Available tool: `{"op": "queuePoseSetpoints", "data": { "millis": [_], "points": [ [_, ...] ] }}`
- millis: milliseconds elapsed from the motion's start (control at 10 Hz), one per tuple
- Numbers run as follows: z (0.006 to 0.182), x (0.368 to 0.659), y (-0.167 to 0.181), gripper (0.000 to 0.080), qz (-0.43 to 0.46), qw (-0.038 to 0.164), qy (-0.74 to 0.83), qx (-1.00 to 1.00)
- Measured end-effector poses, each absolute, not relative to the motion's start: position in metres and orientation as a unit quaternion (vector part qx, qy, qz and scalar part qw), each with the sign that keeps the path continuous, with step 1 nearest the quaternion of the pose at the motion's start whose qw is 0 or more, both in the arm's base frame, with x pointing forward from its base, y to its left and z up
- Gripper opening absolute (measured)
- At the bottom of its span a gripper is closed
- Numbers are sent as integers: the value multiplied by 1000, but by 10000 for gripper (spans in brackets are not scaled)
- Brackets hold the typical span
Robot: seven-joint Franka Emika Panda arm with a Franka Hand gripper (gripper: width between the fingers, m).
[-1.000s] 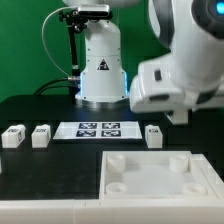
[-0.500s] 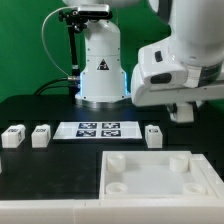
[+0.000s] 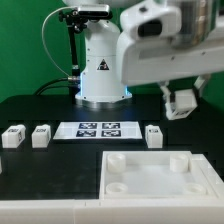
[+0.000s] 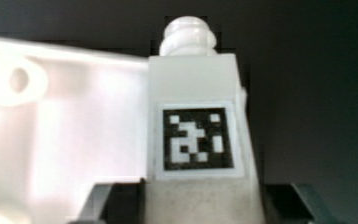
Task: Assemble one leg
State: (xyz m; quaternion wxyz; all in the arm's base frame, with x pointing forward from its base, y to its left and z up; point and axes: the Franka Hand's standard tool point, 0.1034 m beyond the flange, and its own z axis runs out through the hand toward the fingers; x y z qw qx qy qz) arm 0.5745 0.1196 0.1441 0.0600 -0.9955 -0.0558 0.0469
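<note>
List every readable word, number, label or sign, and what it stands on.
No readable words or numbers.
Triangle sign, blurred: white robot base.
Black-and-white square tag, pattern only: small white plastic leg in the gripper.
Similar tags, too small: thin white marker board, three loose white legs.

**A robotics lab bench**

A white robot arm (image 3: 160, 45) stands on a base (image 3: 100, 70) bearing a warning triangle, over a black table (image 3: 35, 108) against a plain green backdrop (image 3: 25, 45). The marker board (image 3: 98, 129), printed with square tags, lies on the table.
</note>
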Motion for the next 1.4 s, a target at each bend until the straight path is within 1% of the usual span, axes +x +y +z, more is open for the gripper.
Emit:
{"op": "queuePoseSetpoints", "data": {
  "millis": [100,300,400,500,700,800,1100,1200,1300,1400],
  "points": [
    [143,570,117,291,9,58,-53,-997],
    [144,577,114,291,-98,56,-47,-993],
    [143,581,111,291,-131,54,-50,-989],
    [154,604,103,291,-189,48,-64,-979],
    [167,648,95,291,-268,45,-57,-961],
    [162,649,97,291,-261,46,-58,-962],
    [161,649,97,291,-261,46,-58,-962],
    [158,649,100,291,-264,48,-56,-962],
    [145,645,111,291,-277,49,-59,-958],
    [136,645,112,291,-272,48,-62,-959]
  ]
}}
